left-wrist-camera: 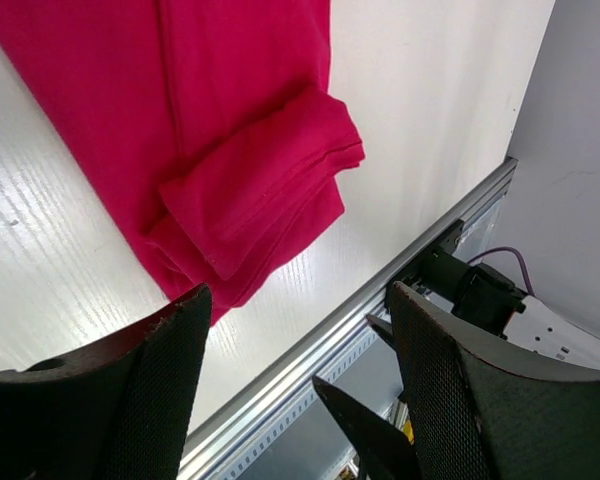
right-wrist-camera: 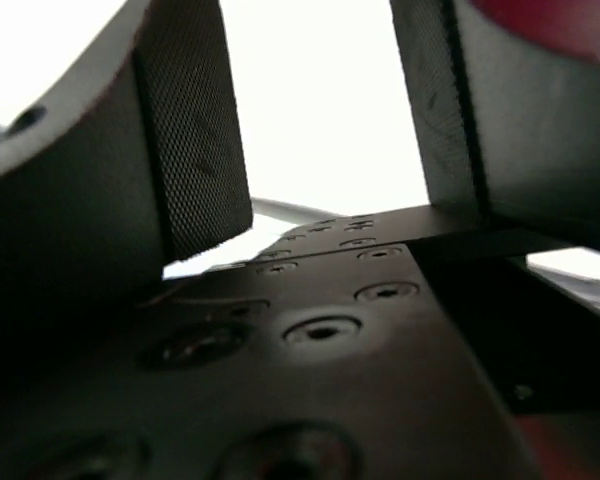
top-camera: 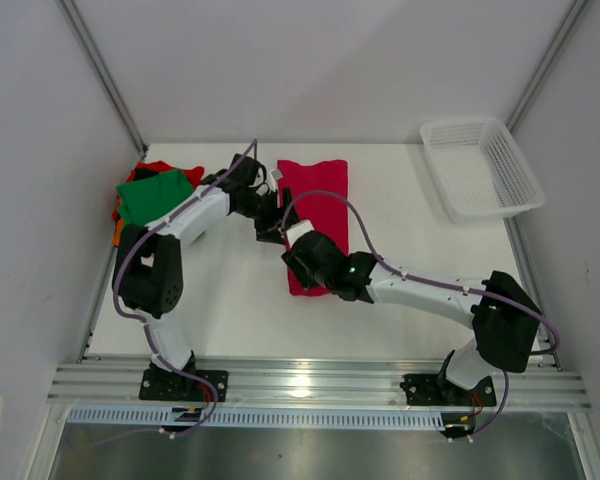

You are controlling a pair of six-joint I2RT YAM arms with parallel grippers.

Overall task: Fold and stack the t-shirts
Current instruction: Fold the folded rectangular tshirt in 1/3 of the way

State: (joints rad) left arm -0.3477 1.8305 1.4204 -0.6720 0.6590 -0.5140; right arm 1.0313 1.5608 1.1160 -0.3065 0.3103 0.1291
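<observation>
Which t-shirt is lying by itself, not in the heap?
The crimson t-shirt, folded into a long strip mid-table; the green t-shirt lies crumpled in a heap with red and orange cloth at the left edge.

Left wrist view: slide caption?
Left fingers, open, above the folded end of a crimson t-shirt on the white table, metal rail alongside.

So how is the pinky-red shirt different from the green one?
The crimson shirt is laid out in a long narrow strip, while the green shirt is a shorter, squarer bundle. The crimson shirt lies alone on the bare table, near the middle. The green shirt sits on top of other shirts at the left edge. Both are plain, one-colour soft cloth.
</observation>
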